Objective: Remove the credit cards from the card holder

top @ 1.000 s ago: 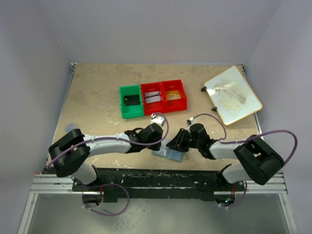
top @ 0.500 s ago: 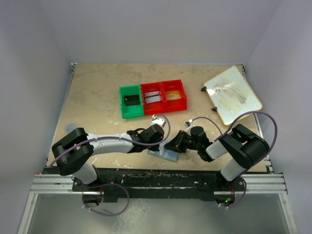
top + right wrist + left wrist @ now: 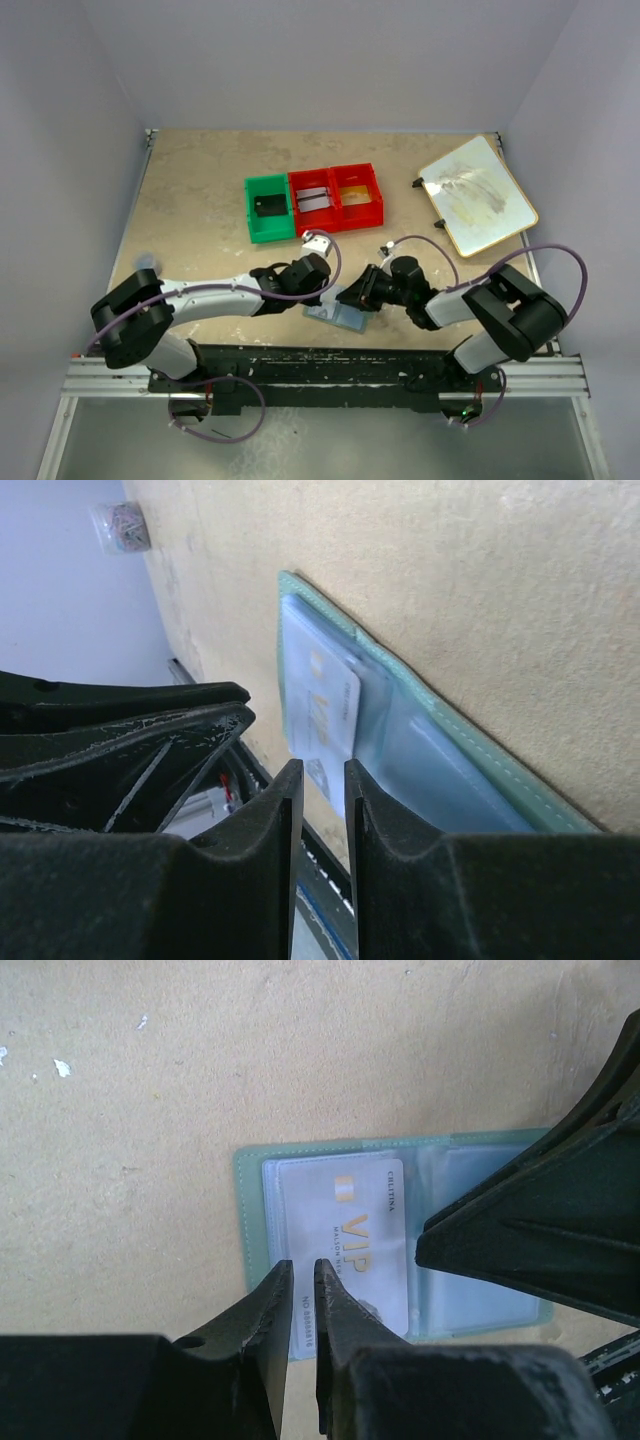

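Card holder [image 3: 440, 1175]: open flat on surface [image 3: 150, 1110], between both arms.
Credit card [image 3: 345, 1245]: one, in its pocket; removal outstanding.
Left gripper [image 3: 303, 1272]: all but closed, empty, tips at card's edge.
Right gripper [image 3: 324, 775]: likewise, empty, over holder.

robot lab booth: blank walls [image 3: 330, 60], aluminium rail [image 3: 100, 378]

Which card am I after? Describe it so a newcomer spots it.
On the table, nearer than the red and green bins, lies the open card holder. Its left pocket in the left wrist view holds a pale card with gold VIP lettering; the pocket beside it shows no print.
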{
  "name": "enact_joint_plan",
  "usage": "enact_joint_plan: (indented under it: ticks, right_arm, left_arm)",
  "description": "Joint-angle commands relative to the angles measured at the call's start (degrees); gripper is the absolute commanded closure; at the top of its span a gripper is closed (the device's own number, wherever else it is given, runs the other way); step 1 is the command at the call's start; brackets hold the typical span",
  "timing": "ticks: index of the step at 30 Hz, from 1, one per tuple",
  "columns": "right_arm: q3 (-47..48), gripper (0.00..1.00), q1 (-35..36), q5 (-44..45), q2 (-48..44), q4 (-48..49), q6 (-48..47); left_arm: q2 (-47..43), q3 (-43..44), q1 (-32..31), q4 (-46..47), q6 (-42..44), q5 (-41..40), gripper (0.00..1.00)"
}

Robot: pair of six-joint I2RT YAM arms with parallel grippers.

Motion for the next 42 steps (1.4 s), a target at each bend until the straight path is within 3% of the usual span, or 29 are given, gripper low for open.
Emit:
enact_joint_plan:
  ticks: [1,9,16,22,29,38,40,42]
  right_arm:
    - [1.1,0.73,0.6,-1.0,2.7,1.9,-0.6]
    - [1.4,0.74,1.5,-4.0,11.4,12.8,1.8]
    - [2.3,0.78,2.0,-3.8,12.8,14.1,2.4]
    - [2.4,0.91,2.2,-2.7,10.9,11.4,2.2]
    - [2.2,0.78,2.2,-2.3,8.3,8.3,1.4]
    - [2.4,0.9,2.2,-2.6,6.3,7.1,1.6]
    - [1.7,0.99,2.2,-2.4,5.8,7.6,1.7]
    - [1.7,1.0,2.2,-2.8,5.6,6.4,1.7]
  left_arm:
    - [2.1,-0.1,0.2,2.2,-0.6,1.2,0.88]
    - [4.2,-1.4,0.1,1.9,0.2,3.1,0.9]
    - [3.7,-3.4,0.0,2.2,0.2,4.4,0.94]
    - [2.2,-4.4,0.0,0.5,-0.6,1.5,0.95]
    - [3.2,-3.5,0.0,-0.6,-0.3,0.0,0.96]
    - [4.1,-2.3,0.0,-1.3,-0.5,-0.6,0.96]
    - [4.2,-2.4,0.0,-1.4,-0.6,-1.1,0.97]
    - [4.1,-2.5,0.0,-1.7,-0.8,-1.7,0.97]
